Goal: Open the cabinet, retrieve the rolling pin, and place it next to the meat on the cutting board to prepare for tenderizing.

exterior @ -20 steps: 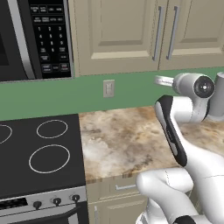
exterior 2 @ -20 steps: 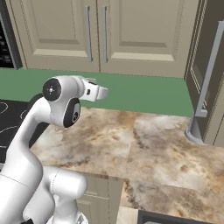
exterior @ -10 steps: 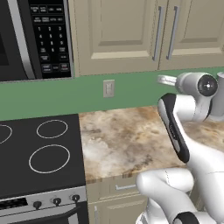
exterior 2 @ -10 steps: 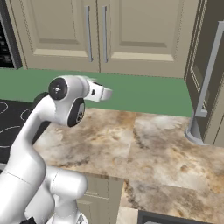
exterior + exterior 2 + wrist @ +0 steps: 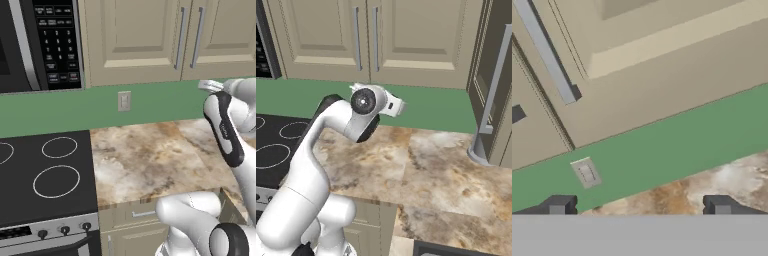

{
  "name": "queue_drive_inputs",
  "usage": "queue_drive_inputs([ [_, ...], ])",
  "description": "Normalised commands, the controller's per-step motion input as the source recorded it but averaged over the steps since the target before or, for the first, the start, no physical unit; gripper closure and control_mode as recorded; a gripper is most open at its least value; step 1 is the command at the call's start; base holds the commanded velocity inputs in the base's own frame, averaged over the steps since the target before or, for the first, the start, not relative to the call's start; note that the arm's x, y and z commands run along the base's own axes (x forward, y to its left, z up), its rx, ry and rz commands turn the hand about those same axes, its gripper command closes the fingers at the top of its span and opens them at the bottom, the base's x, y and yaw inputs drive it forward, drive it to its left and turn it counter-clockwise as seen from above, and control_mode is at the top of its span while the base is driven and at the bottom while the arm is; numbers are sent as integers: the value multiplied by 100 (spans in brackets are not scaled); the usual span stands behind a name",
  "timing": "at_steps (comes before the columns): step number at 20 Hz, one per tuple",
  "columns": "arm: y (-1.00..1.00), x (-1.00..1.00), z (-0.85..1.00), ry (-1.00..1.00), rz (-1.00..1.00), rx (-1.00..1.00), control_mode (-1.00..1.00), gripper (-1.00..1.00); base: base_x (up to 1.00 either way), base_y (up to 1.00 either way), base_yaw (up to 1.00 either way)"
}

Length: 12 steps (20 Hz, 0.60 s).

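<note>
Claw (image 5: pixel 639 205) agape below closed cabinet (image 5: pixel 662 65)

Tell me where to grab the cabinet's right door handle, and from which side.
Probably the lower end of the right door handle: a long vertical silver bar standing off the closed cabinet door beside the centre seam. Come straight in from the front, rising from the counter, fingers either side of the bar. The end effector is open and looks wide enough to straddle it.

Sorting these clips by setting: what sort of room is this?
A home kitchen, rendered: a black stove top under a microwave, beige wall cabinets over a marbled counter.
</note>
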Motion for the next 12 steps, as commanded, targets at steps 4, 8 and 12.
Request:
queue_drive_inputs([
  [4, -17, 0, 39, -15, 13, 3, -100, -100, 0, 0, 0],
  [8, 50, -2, 32, -12, 14, -3, -100, -100, 0, 0, 0],
  [12, 54, -25, 16, -29, 3, -7, -100, -100, 0, 0, 0],
])
